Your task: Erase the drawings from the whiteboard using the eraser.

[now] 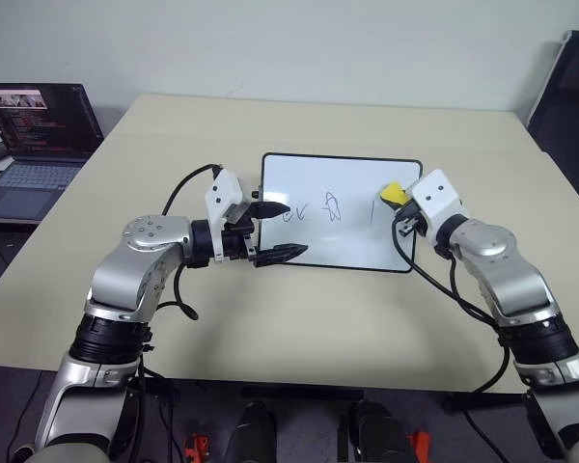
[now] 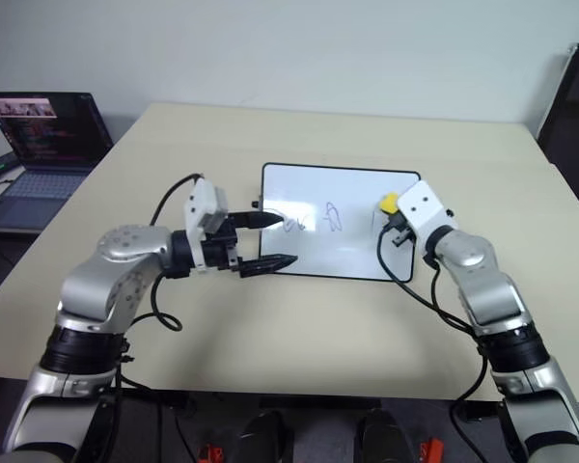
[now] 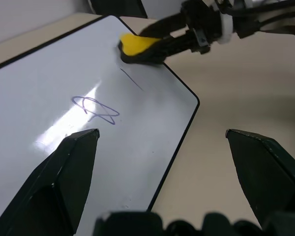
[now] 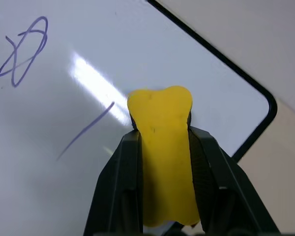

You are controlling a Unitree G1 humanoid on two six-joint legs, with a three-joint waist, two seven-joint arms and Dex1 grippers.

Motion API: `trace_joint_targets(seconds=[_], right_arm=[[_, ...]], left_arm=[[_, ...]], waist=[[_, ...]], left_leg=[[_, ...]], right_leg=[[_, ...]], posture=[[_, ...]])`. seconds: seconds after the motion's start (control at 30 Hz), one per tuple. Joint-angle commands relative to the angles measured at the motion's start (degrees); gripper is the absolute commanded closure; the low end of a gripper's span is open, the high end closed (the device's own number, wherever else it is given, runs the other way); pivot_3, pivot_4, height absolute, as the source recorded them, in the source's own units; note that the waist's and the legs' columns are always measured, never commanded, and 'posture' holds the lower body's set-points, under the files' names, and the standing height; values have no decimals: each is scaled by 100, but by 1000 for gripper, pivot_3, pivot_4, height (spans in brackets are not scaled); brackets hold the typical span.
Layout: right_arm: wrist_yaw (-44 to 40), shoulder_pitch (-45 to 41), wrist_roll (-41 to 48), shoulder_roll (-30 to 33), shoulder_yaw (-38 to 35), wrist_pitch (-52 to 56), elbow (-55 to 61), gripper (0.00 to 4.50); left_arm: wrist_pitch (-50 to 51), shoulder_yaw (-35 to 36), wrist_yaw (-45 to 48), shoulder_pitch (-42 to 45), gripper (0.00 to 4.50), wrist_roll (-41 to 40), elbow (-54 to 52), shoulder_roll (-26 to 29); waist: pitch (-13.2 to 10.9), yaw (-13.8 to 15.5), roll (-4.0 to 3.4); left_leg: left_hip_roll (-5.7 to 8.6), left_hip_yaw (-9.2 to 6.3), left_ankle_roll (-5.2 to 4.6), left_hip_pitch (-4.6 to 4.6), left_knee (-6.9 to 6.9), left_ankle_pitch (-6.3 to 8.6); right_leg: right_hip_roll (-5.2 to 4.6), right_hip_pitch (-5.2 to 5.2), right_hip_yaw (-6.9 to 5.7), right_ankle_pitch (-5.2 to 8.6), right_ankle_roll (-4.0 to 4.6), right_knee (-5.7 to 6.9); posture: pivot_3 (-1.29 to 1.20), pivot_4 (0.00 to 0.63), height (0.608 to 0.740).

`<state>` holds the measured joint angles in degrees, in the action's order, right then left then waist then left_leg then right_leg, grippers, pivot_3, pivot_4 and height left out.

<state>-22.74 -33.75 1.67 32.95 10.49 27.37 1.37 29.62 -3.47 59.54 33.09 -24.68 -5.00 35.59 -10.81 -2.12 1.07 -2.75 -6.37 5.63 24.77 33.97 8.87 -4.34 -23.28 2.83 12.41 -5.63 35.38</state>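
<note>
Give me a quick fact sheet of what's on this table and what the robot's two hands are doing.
surface: beige table
whiteboard: lies flat, black-framed
drawings: squiggles, a looped figure and a short stroke, not yet wiped
eraser: yellow, pinched by the right gripper, over the board's right part near the stroke
left gripper: fingers open, at the board's left edge, holding nothing
laptop: open, on a separate surface to the left

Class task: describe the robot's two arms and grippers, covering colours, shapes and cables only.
Both arms have silver-grey rounded shells with black ribbed joints. Each wrist carries a white boxy block. The left gripper and right gripper each have two black tapered fingers. Black cables loop alongside each forearm.
</note>
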Motion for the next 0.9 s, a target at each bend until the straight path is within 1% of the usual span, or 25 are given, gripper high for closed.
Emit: trace_joint_targets(seconds=[0.03, 0.17, 0.27, 0.33, 0.53, 0.63, 0.77, 0.9], right_arm=[[-260, 88, -234, 60, 154, 8, -197, 3541], [-786, 328, -372, 295, 380, 165, 19, 3541], [-1060, 329, -652, 457, 630, -21, 182, 3541], [-985, 242, -784, 376, 629, -96, 174, 3541], [-393, -196, -1047, -93, 300, -300, -103, 3541], [-300, -333, -1120, -242, 277, -332, -196, 3541], [-384, -341, -1205, -280, 380, -367, -327, 3541], [-894, -132, -1263, -133, 625, -247, -155, 3541]], left_arm=[[-7, 81, 15, 8, 0, -55, -235, 67], [24, 131, -24, -78, 0, -66, -287, 111], [34, 154, -64, -122, 0, -70, -316, 128], [38, 158, -76, -130, 0, -66, -318, 135], [-1, 169, -73, -168, 0, -37, -277, 165], [-18, 167, -73, -215, 0, -28, -284, 175], [-24, 173, -82, -256, 0, -31, -308, 179], [-35, 190, -81, -297, 0, -18, -315, 210]], waist=[[1, -2, 2], [3, -7, 5], [3, -16, 5], [3, -30, 5], [3, -118, 5], [3, -114, 5], [3, -112, 5], [3, -112, 5]], left_leg=[[0, 0, 0, -2, 3, 0], [0, 0, -9, -17, 4, -7], [0, 0, -11, -29, 4, -8], [0, 0, -12, -31, 4, -9], [0, 0, -14, -32, 4, -11], [0, 0, -23, -31, 4, -17], [0, 0, -25, -28, -1, -19], [0, 0, -25, -27, -5, -19]], right_leg=[[0, 0, 0, 0, 0, 7], [0, 1, 0, 4, 7, 47], [0, 2, 2, 6, 11, 61], [-1, 2, 2, 5, 12, 61], [-1, 0, 3, 3, 16, 61], [0, 0, 3, 2, 18, 65], [0, -1, 2, 8, 17, 65], [0, -1, 0, 19, 16, 64]], posture=[[0, 150, 740], [0, 150, 740], [0, 150, 740], [0, 150, 740], [0, 150, 740], [0, 150, 740], [0, 150, 740], [0, 150, 740]])
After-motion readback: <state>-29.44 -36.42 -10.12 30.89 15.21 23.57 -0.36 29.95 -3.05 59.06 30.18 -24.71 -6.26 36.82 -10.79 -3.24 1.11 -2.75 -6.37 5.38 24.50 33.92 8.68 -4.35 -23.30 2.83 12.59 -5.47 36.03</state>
